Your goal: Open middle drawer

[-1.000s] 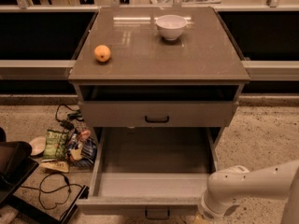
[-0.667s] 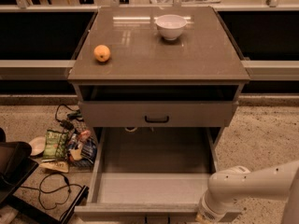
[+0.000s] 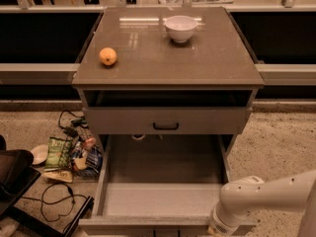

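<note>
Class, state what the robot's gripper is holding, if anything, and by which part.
Cannot be told: the arm ends at the front of the open middle drawer, and the gripper lies below the picture's edge.

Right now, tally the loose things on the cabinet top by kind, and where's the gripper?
Orange: 1
Bowl: 1
Total: 2
Gripper: out of view past the end of the arm, at the front of the open middle drawer.

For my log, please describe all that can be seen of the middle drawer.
The middle drawer is grey and stands pulled far out below the top drawer. Its plain inside has small pale things at the back. Its front edge lies at the picture's bottom. The pincer, on a white arm, sits at its front right corner.
</note>
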Controlling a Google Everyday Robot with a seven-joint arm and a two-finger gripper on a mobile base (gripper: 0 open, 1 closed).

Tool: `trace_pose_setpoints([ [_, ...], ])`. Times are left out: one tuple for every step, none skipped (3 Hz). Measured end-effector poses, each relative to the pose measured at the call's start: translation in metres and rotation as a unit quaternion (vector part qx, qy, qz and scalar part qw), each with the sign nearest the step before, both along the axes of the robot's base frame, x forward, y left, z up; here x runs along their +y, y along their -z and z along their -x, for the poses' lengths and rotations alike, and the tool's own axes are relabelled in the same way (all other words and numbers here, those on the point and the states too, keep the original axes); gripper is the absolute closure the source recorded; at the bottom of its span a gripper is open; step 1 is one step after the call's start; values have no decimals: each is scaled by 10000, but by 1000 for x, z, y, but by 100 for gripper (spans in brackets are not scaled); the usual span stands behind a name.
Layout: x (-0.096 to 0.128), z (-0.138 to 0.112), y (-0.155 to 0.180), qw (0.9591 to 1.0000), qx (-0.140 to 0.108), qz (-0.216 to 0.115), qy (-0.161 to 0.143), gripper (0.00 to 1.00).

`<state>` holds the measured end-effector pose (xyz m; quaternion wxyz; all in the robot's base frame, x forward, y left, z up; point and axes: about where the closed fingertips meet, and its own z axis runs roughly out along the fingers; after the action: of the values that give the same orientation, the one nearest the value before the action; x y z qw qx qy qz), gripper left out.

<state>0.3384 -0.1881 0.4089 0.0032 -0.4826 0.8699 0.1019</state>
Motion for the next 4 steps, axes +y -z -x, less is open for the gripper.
trace_pose_setpoints([
  [0, 0, 0, 10000, 0, 0, 0, 100],
  [0, 0, 0, 10000, 0, 0, 0, 73],
  [0, 0, 0, 10000, 0, 0, 0, 50],
  [0, 0, 0, 10000, 1, 0, 0, 27],
])
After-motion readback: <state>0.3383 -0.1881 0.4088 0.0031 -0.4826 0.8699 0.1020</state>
